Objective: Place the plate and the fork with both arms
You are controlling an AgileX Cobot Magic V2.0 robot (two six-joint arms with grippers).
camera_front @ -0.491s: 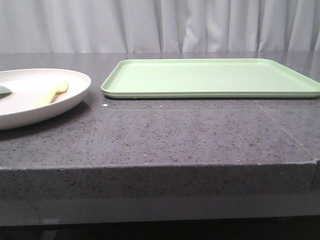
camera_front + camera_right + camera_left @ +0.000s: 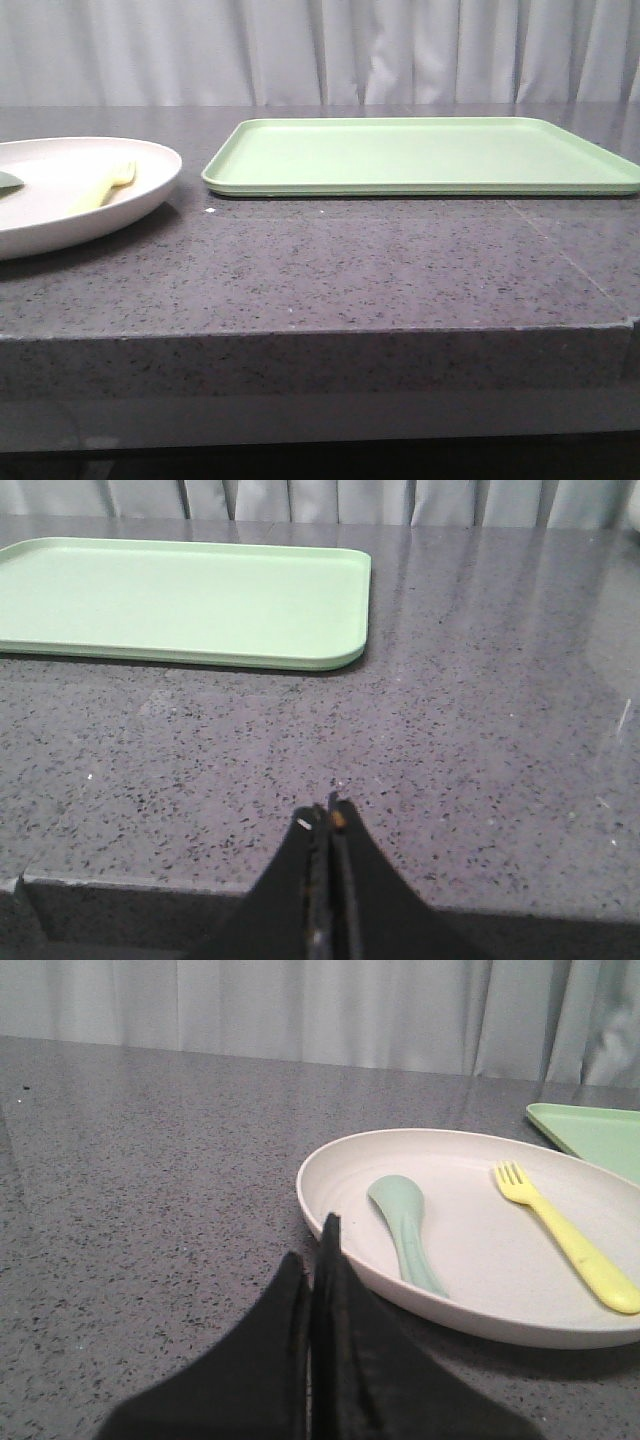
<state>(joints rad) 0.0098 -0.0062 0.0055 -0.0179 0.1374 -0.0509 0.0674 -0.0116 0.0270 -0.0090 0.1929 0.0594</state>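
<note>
The off-white plate (image 2: 60,210) sits at the table's left edge in the front view, partly cut off. The pale yellow fork (image 2: 108,184) lies in it. The left wrist view shows the plate (image 2: 330,1245) with the fork (image 2: 565,1240) on its right side. My left gripper (image 2: 312,1250) is shut and empty, its tips just short of the plate's near rim. My right gripper (image 2: 330,815) is shut and empty, over the table's front edge, well short of the tray. Neither gripper shows in the front view.
A flat light green tray (image 2: 420,155) lies at the back middle and right; it also shows in the right wrist view (image 2: 180,600). A small grey-green spoon-like piece (image 2: 405,1230) lies in the plate beside the fork. A grey speckled tabletop (image 2: 350,270) and white curtain behind.
</note>
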